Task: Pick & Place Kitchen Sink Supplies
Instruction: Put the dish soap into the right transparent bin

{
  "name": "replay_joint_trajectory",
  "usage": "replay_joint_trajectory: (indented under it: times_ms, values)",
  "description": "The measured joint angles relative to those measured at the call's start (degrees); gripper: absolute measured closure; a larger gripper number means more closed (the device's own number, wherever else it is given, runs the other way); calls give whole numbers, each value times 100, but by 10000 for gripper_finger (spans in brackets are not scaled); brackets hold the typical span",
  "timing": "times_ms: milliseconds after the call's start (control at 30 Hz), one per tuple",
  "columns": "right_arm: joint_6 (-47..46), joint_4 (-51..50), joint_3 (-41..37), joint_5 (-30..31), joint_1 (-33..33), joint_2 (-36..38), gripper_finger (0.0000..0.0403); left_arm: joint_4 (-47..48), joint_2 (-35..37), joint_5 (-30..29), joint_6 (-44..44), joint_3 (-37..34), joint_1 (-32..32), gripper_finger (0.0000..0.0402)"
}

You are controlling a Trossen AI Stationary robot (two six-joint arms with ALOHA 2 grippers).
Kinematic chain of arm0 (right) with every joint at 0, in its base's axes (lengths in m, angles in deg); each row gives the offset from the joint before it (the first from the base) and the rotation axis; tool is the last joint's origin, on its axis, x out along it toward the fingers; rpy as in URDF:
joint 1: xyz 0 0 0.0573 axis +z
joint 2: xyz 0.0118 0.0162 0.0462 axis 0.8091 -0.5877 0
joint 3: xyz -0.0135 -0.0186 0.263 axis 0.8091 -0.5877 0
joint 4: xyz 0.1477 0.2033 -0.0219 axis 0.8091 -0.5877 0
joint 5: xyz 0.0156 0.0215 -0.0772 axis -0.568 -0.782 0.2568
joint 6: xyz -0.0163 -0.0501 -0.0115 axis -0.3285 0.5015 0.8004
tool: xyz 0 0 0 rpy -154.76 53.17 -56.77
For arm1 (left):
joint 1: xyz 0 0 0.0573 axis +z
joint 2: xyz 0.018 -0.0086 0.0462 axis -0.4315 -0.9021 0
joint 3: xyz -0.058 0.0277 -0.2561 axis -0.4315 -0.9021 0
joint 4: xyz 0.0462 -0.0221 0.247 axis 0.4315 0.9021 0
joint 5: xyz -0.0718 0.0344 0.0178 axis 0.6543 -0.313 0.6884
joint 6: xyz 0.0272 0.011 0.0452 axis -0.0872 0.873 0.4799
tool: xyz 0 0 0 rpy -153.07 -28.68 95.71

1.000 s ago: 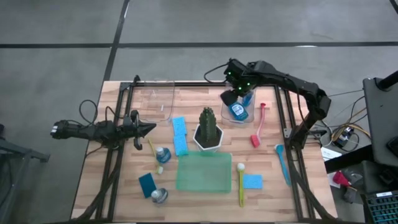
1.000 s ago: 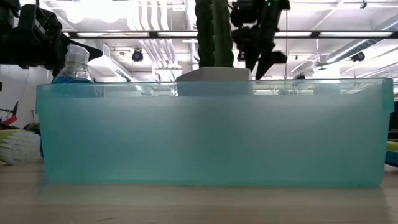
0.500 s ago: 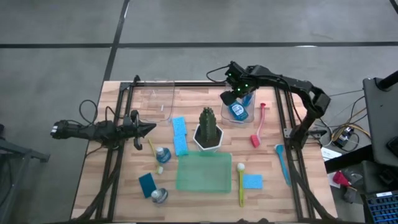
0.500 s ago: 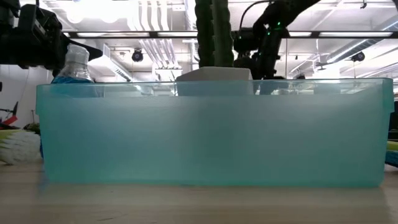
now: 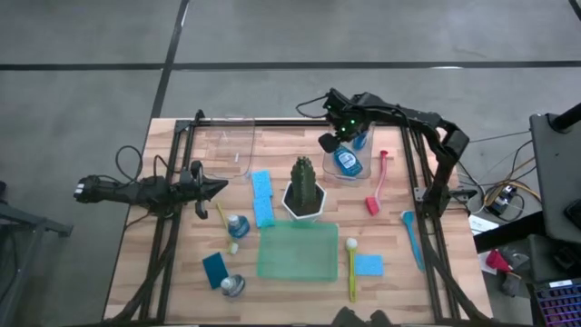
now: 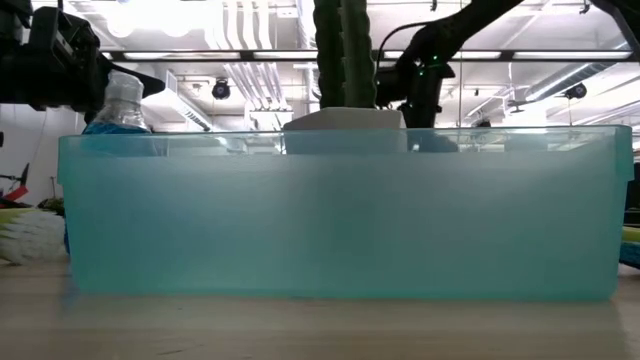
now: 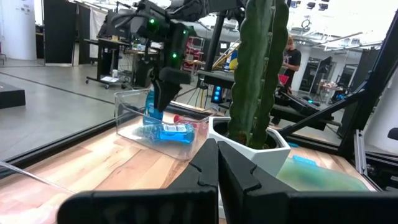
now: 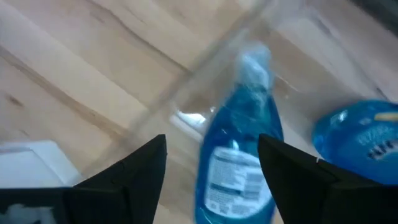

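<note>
My right gripper (image 5: 329, 143) (image 8: 211, 140) hangs open over the clear bin (image 5: 329, 171) near the table's far edge. Its fingers stand on either side of a blue-liquid bottle (image 8: 239, 168) (image 5: 360, 138) lying in the bin, without touching it. A second bottle (image 5: 345, 162) (image 8: 354, 134) lies beside the first. My left gripper (image 5: 218, 188) (image 7: 217, 155) waits shut and empty at the table's left. Two more bottles (image 5: 239, 224) (image 5: 232, 286), four blue sponges (image 5: 261, 195) (image 5: 216, 268) (image 5: 369, 265), and yellow (image 5: 352, 268), red (image 5: 377, 182) and blue (image 5: 413, 238) brushes lie on the table.
A dark green plant in a white pot (image 5: 306, 186) stands mid-table just left of the bin. The green tray (image 5: 297, 252) sits near the table's front edge and fills the low view. A second clear bin (image 5: 227, 145) sits far left. A black frame rail runs along the table's far edge.
My right arm has stretched out lower over the clear bin, and its gripper has shifted a little toward the table's left. The bottles in the bin lie where they were.
</note>
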Motion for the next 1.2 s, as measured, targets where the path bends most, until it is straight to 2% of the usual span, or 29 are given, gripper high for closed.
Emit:
replay_joint_trajectory:
  times_ms: [433,867,1200]
  values:
    - [144,233,-148,448,-24,-305,161,0,-1,-1,-1,0,1,401]
    - [127,288,-157,623,-42,-874,162,0,2,-1,-1,0,0,401]
    - [97,391,-153,743,-31,-981,162,-1,1,0,-1,0,1,401]
